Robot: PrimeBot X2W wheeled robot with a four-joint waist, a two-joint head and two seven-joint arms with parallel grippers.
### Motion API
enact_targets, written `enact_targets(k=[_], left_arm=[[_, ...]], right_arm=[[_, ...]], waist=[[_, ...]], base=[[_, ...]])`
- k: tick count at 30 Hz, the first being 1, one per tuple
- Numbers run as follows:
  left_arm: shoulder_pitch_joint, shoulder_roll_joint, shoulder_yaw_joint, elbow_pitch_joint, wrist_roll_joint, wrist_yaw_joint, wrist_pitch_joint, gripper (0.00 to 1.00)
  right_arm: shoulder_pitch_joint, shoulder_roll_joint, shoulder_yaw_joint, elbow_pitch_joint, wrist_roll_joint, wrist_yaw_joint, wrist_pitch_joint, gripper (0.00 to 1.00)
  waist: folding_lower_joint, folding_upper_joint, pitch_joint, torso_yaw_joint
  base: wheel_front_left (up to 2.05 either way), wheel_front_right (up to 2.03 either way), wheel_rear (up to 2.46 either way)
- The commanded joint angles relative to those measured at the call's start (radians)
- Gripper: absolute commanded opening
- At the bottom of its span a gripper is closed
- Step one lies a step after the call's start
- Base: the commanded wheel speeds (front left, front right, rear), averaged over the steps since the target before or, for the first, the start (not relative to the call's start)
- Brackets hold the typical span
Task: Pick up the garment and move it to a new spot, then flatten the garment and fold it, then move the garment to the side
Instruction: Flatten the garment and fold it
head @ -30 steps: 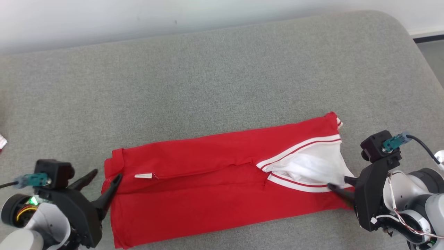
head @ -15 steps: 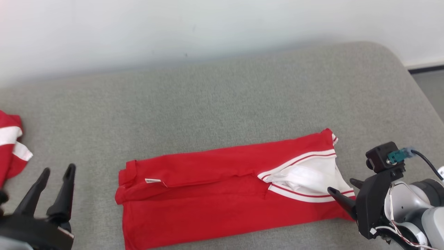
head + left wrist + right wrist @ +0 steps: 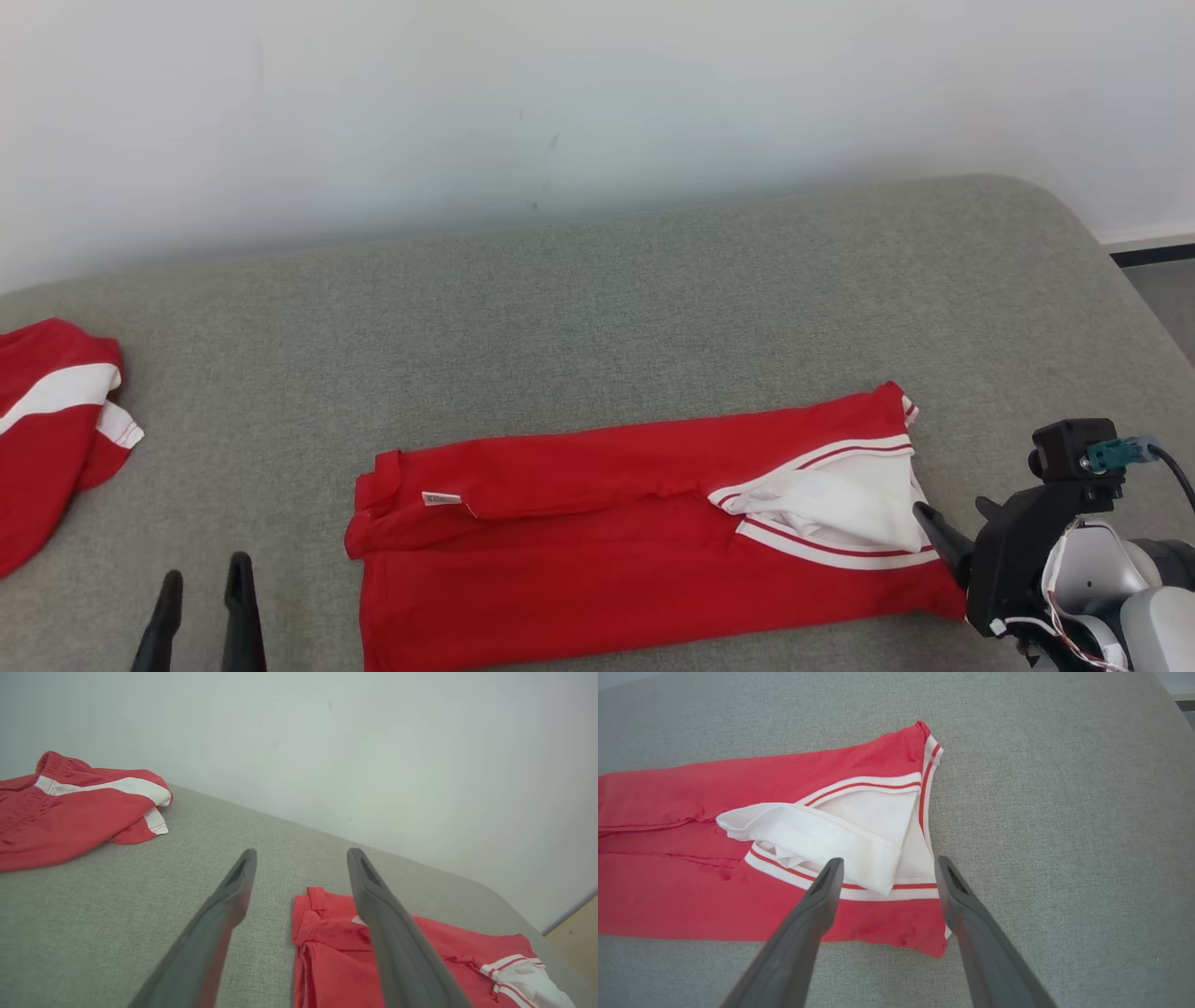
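Seen from the head, the red garment [image 3: 607, 551] lies folded flat on the grey padded surface [image 3: 597, 308], near its front edge (a second red garment [image 3: 47, 439] sits far left). The left wrist view shows the left end effector [image 3: 302, 851] spread wide and empty beside the garment's plain end. The right wrist view shows the right end effector [image 3: 888, 860] equally parted and empty over the white-trimmed corner.

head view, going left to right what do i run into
crumpled red garment with a white stripe -> left gripper -> folded red v-neck shirt -> right gripper
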Motion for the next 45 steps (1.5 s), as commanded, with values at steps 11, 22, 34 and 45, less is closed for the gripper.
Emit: enact_targets(k=[11, 22, 34, 45], left_arm=[[0.072, -0.124, 0.057, 0.048, 0.300, 0.002, -0.006, 1.00], [0.096, -0.146, 0.056, 0.119, 0.326, -0.038, -0.006, 1.00], [0.072, -0.131, 0.058, 0.121, 0.332, -0.054, -0.005, 1.00], [0.057, -0.121, 0.059, 0.124, 0.319, -0.060, -0.002, 1.00]], right_arm=[[-0.085, 0.064, -0.092, 0.158, -0.088, 0.000, -0.055, 1.00], [-0.145, 0.073, -0.139, 0.255, -0.122, 0.000, -0.042, 1.00], [-0.197, 0.094, -0.177, 0.406, -0.160, 0.000, -0.092, 1.00], [-0.239, 0.127, -0.172, 0.524, -0.169, 0.002, -0.096, 0.30]], waist=[[0.0001, 0.0001, 0.016, 0.042], [0.0001, 0.0001, 0.039, 0.068], [0.0001, 0.0001, 0.094, 0.101], [0.0001, 0.0001, 0.140, 0.125]], base=[[0.00, 0.00, 0.00], [0.00, 0.00, 0.00], [0.00, 0.00, 0.00], [0.00, 0.00, 0.00]])
